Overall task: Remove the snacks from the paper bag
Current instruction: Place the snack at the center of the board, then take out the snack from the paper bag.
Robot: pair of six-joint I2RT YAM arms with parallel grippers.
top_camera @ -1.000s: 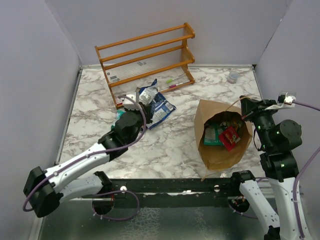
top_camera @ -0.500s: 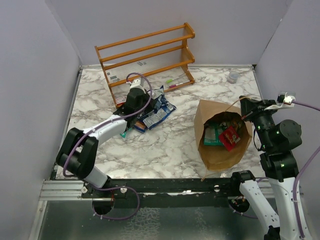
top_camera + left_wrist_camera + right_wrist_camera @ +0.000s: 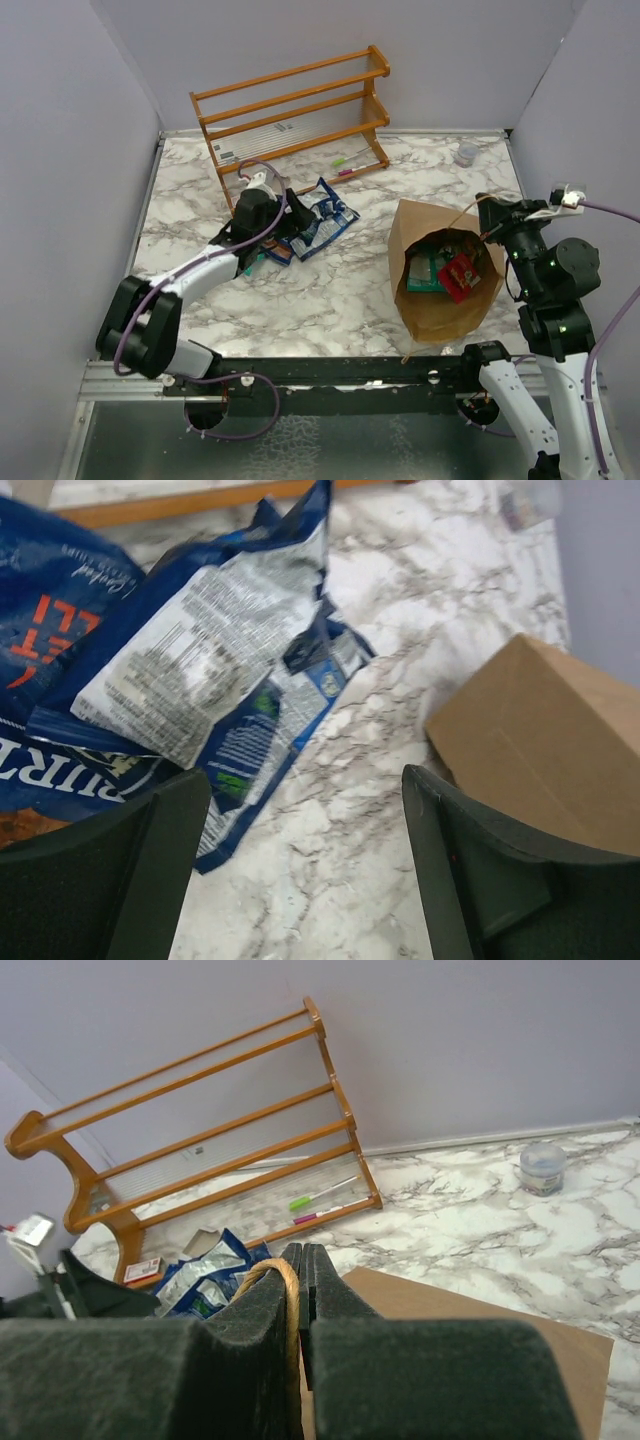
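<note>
The left arm's jaws stand wide apart with nothing between them, low over a pile of dark blue-and-white snacks (image 3: 315, 222) that lie on the marble tabletop (image 3: 340, 290) just in front of the wooden rack (image 3: 290, 110). In the left wrist view the two fingers (image 3: 110, 870) frame the crumpled packets, the top one silver side up; whether a finger touches them cannot be told. The right arm's jaws are closed on the twisted loop handle (image 3: 287, 1290) of the paper bag (image 3: 440, 305), which stands open-mouthed at the right of the tabletop, well apart from the pile. Inside the bag lie a teal-green packet (image 3: 425, 270) and, beside it, a red-marked packet (image 3: 460, 275). A small round container (image 3: 466, 153) sits near the far right corner.
</note>
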